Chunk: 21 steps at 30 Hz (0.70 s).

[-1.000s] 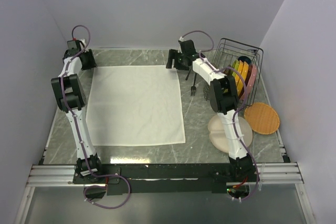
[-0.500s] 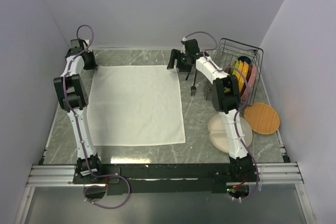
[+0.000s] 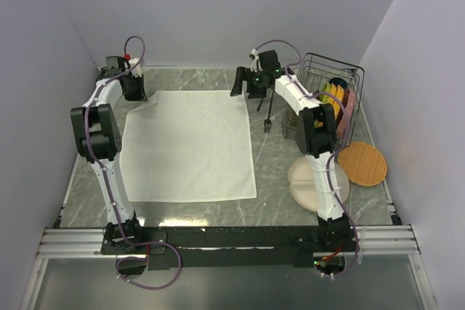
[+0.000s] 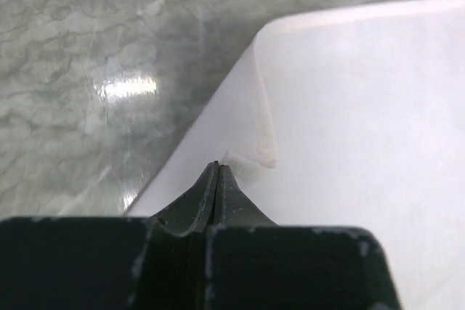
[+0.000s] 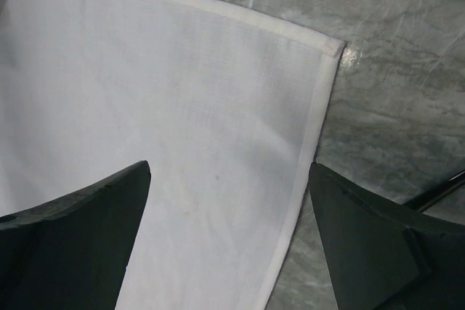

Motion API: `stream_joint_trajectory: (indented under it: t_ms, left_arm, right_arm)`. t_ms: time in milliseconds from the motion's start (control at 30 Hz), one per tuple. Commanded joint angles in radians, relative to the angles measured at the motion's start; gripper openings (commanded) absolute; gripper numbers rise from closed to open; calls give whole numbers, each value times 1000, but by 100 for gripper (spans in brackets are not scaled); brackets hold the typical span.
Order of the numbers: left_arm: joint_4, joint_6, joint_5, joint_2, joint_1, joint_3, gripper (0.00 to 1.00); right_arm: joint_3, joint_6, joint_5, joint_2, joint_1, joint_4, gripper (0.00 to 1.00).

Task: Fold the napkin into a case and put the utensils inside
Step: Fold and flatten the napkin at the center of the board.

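The large cream-white cloth napkin [image 3: 189, 147] lay flat on the grey marble counter [image 3: 272, 168]. The left tool [image 4: 218, 172] pinched its far-left corner; the right tool [image 5: 229, 172], open, straddled the far-right corner.

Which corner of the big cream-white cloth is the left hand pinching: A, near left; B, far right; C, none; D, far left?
D: the left hand is shut on the far-left corner of the cream-white cloth napkin, puckering it; the right hand hangs open over the far-right corner.
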Motion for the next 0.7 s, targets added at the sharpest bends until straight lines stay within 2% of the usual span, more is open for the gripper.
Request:
stream_joint_trajectory:
  t_ms: [0,200,367,500,667]
  left_arm:
    - [10,128,62,-186,-2,-74,1]
    - [-57,240,137,-260,0,-161,1]
    - [-204,369,205,-307,0,-223,1]
    - [-306,533,243,-445,26,-386,1]
    - [-418,691,232,-596,64,-569,1]
  right_arm:
    - [8,-29,-51,-116,-22,-24,98]
    - [18,-58,-58,-142,-25,-41,98]
    - [21,-101,-45,-144,-27,-101,99]
    - [-49,-137,-40,-191,-25,-127,100]
    - [-71,-213,-13,-221,-28,-238,100]
